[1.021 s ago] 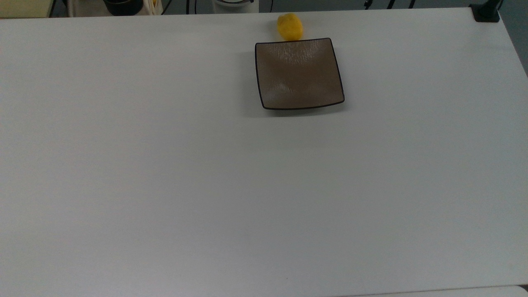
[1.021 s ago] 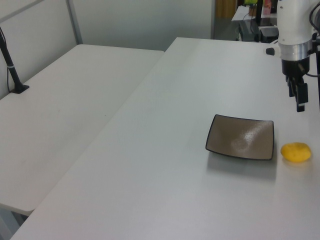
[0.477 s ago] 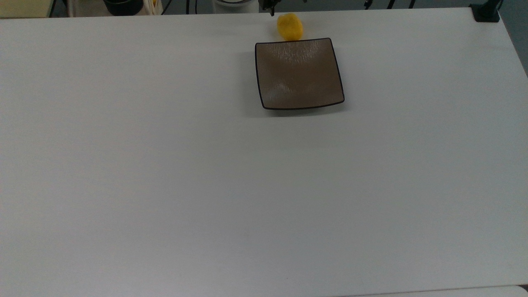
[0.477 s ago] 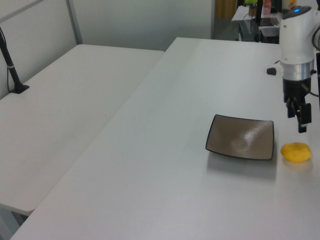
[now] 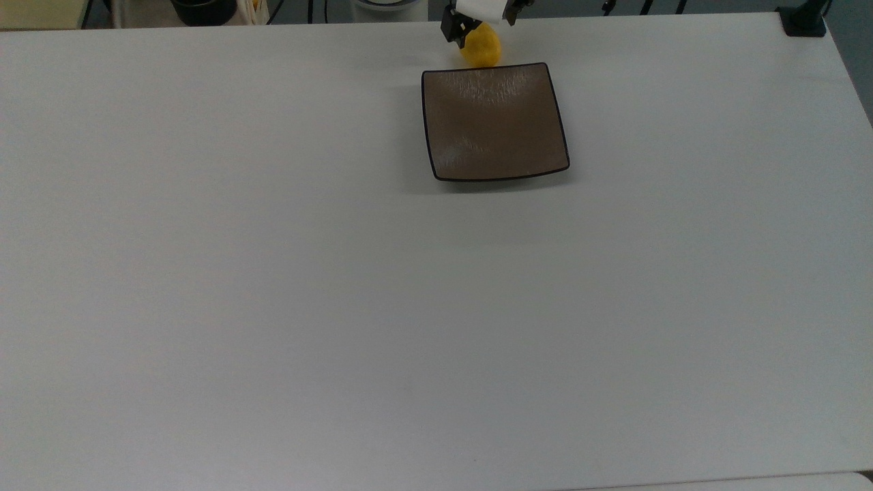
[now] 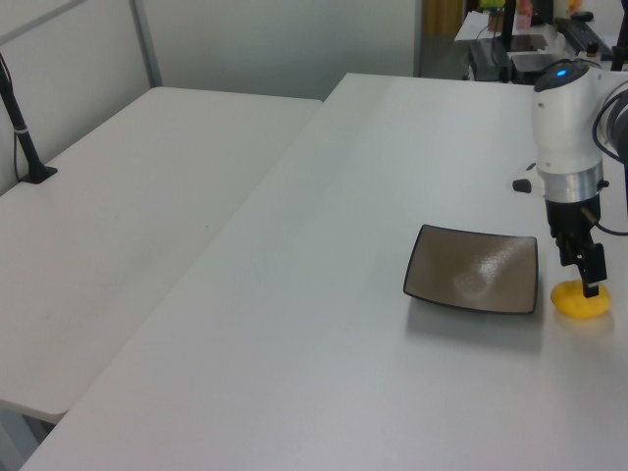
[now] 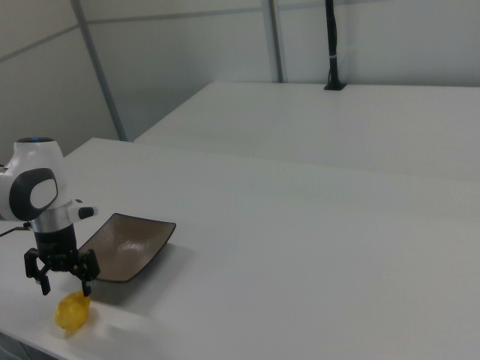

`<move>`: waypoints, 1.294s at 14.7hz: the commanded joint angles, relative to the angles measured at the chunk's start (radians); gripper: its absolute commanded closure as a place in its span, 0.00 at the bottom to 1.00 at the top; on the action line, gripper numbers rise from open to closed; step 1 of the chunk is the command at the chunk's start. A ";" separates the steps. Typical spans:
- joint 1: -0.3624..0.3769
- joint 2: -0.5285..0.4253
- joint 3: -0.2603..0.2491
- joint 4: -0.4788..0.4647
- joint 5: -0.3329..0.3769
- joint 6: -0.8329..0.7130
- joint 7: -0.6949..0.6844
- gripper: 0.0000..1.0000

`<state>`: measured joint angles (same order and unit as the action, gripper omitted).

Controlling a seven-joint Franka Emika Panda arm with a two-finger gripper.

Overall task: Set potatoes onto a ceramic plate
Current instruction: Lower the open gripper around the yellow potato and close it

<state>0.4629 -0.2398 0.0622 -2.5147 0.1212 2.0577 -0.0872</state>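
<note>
On a bare white table (image 5: 273, 273) we find the potato (image 5: 483, 49) lying just beside the empty ceramic plate (image 5: 494, 123). The gripper (image 7: 61, 276) hovers above it, fingers spread; grasp and transfer remain.

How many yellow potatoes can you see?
1. The potato lies on the white table, right beside the brown plate, not on it, with the gripper open just above it.
</note>
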 commanded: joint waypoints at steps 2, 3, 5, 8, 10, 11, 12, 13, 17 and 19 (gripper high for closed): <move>0.016 0.039 0.002 -0.012 0.018 0.048 0.001 0.00; 0.016 0.039 0.002 -0.013 0.017 0.050 0.001 0.00; 0.016 0.040 0.002 -0.015 0.018 0.049 0.001 0.00; 0.022 0.042 0.007 -0.029 0.018 0.050 0.001 0.00; 0.042 0.051 0.008 -0.032 0.017 0.061 0.000 0.10; 0.042 0.057 0.008 -0.030 0.017 0.070 0.000 0.23; 0.040 0.057 0.008 -0.030 0.017 0.071 0.000 0.34; 0.042 0.057 0.008 -0.032 0.017 0.072 0.000 0.49; 0.036 0.053 0.008 -0.027 0.015 0.058 0.000 0.61; 0.036 0.024 0.008 -0.012 0.015 -0.008 0.000 0.61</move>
<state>0.4975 -0.1853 0.0692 -2.5283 0.1212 2.0955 -0.0870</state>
